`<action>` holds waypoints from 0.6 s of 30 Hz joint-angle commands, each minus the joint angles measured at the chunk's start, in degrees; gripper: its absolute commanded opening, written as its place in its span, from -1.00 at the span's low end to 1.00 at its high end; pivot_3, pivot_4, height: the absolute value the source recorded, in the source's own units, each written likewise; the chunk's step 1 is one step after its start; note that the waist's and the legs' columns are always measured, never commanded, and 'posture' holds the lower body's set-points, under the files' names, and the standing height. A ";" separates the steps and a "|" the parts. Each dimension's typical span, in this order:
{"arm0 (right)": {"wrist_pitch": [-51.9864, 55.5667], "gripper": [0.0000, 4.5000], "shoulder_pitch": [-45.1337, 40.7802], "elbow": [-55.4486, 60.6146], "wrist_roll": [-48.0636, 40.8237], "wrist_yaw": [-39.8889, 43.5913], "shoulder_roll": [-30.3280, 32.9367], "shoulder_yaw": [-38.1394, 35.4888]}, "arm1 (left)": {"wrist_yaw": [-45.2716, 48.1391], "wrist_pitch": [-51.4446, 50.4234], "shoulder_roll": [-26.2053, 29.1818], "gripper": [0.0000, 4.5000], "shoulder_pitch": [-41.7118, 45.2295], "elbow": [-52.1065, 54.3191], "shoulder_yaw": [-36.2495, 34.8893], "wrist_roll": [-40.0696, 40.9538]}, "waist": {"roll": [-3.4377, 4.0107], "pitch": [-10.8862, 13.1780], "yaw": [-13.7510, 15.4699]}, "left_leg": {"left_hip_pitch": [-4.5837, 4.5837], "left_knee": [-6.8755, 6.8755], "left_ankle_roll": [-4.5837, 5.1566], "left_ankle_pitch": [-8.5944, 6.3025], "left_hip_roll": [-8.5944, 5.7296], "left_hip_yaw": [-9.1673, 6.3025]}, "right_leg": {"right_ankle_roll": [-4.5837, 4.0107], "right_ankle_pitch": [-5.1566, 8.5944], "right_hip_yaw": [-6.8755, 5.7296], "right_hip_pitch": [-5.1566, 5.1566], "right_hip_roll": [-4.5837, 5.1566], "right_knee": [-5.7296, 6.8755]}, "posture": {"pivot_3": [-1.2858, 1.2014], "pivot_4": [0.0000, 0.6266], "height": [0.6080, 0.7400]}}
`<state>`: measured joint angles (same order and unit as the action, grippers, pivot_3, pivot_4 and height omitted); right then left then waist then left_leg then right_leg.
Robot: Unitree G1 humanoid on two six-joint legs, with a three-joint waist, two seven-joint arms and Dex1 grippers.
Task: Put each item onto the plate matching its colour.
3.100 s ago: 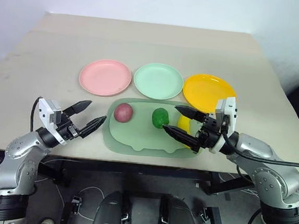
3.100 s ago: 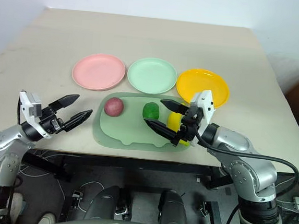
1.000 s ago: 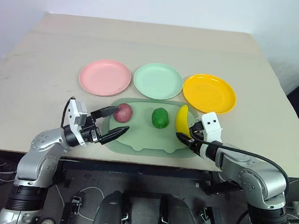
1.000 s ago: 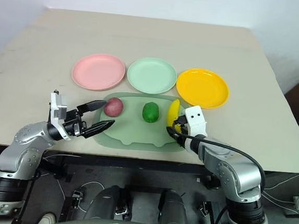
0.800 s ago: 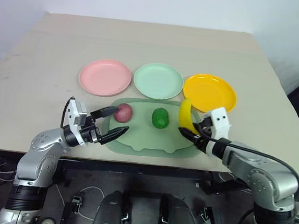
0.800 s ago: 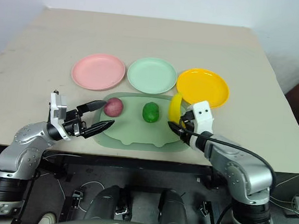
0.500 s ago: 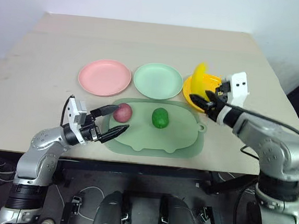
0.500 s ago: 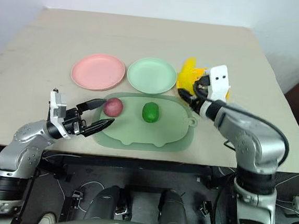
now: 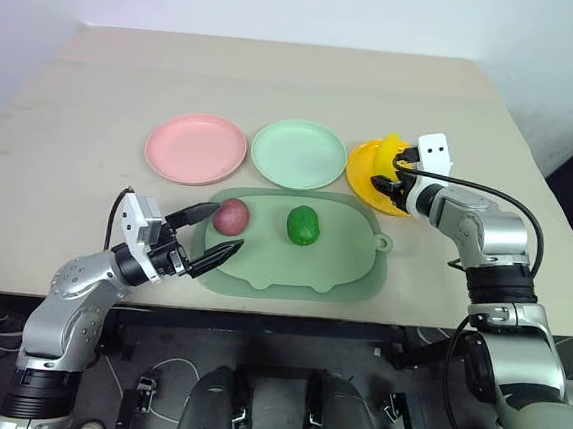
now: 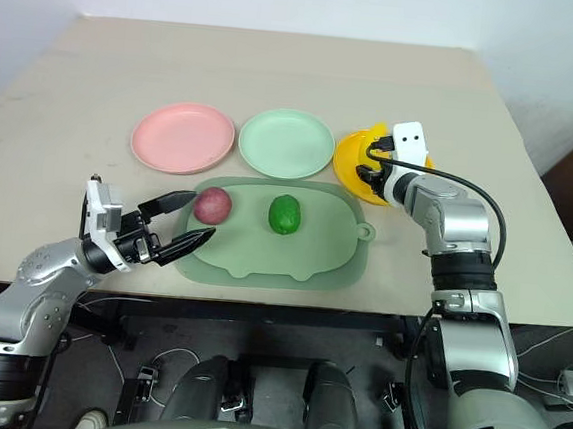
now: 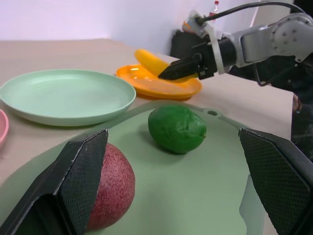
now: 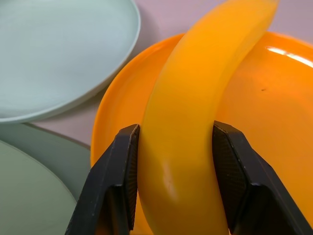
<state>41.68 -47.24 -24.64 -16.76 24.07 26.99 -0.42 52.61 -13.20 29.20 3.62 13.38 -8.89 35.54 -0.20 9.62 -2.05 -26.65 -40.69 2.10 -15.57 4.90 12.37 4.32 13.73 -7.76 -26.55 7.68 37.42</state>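
Our right end effector [image 12: 173, 196] clamps the banana [image 12: 195, 107], its long axis running away from the fingers over the orange-yellow plate [image 9: 363, 166], carried here from the tray [image 9: 342, 270]; left end effector [image 9: 209, 236] stays apart.

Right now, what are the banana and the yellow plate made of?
Both look like plastic. The banana is smooth and one even yellow, with a soft sheen and no peel marks, so probably a toy. The yellow plate is glossy, with a bright spot of light on it.
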 commanded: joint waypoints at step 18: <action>20.46 0.98 10.97 40.12 -17.39 3.89 -4.20 -6.75 | -0.56 -0.70 2.20 1.00 0.20 1.98 -2.53 0.71 | 0.06 0.03 -0.47 | -0.02 0.00 -0.16 -0.06 0.07 -0.06 | 0.01 0.00 0.03 -0.08 0.02 0.08 | 0.03 -0.52 0.32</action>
<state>59.45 -36.75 9.96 -31.04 28.69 23.78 -7.05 51.39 -14.69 30.94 3.21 15.10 -10.23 35.67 -0.15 9.65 -2.52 -26.67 -40.69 1.94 -15.64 4.97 12.32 4.32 13.73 -7.72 -26.63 7.70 37.51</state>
